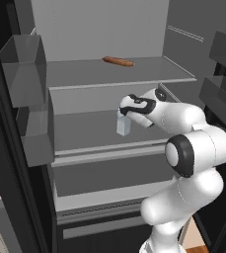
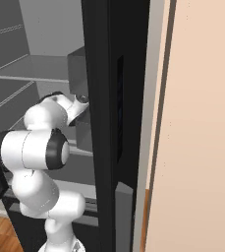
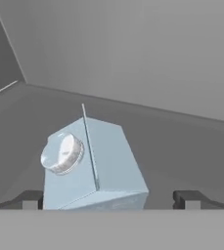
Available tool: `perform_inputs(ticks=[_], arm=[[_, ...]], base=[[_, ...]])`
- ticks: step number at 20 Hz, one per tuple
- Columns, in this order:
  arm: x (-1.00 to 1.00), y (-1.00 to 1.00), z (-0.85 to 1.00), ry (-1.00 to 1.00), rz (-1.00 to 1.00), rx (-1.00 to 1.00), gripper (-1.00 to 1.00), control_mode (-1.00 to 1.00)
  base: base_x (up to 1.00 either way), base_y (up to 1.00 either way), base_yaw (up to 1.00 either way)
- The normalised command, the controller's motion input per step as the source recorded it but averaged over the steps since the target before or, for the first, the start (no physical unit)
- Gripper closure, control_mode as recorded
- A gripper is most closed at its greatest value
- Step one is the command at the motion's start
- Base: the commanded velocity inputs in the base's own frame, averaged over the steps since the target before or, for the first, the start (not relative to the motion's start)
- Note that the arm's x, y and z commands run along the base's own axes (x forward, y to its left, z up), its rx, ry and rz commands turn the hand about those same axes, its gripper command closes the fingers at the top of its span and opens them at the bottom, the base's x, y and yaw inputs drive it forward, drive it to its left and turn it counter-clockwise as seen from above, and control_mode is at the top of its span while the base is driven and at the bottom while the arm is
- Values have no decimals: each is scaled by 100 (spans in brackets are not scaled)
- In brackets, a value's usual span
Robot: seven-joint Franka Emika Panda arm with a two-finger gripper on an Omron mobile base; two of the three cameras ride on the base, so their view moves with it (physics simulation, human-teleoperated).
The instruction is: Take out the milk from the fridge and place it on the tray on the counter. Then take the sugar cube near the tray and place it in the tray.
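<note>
The fridge (image 1: 85,133) stands open, with grey shelves inside. The milk (image 1: 123,126), a small pale blue-white carton with a gabled top and a round cap, stands upright on the middle shelf. My gripper (image 1: 123,115) reaches down over it from the right. In the hand view the milk (image 3: 96,166) sits between my two dark fingertips (image 3: 33,199). The gripper (image 3: 109,200) is open: the left tip is close to the carton's side, and the right tip stands well clear of it. The tray, the counter and the sugar cube are out of view.
An orange-brown sausage (image 1: 118,61) lies on the shelf above. Translucent grey door bins (image 1: 23,69) hang on the left door, and more bins (image 1: 223,49) are on the right. A black fridge frame (image 2: 116,123) and a beige wall (image 2: 202,123) stand to the arm's right.
</note>
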Motion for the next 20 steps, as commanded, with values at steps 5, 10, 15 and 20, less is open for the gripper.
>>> perform_inputs(ticks=[5, 10, 15, 20], arm=[[29, 8, -13, 0, 2, 0, 100, -100], [25, 23, -21, 0, 1, 1, 100, -100], [-20, 3, -1, -1, 0, 1, 100, -100], [-94, 2, 20, -5, -3, -1, 100, -100]], base=[[0, 0, 0], [0, 0, 0], [0, 0, 0], [0, 0, 0]])
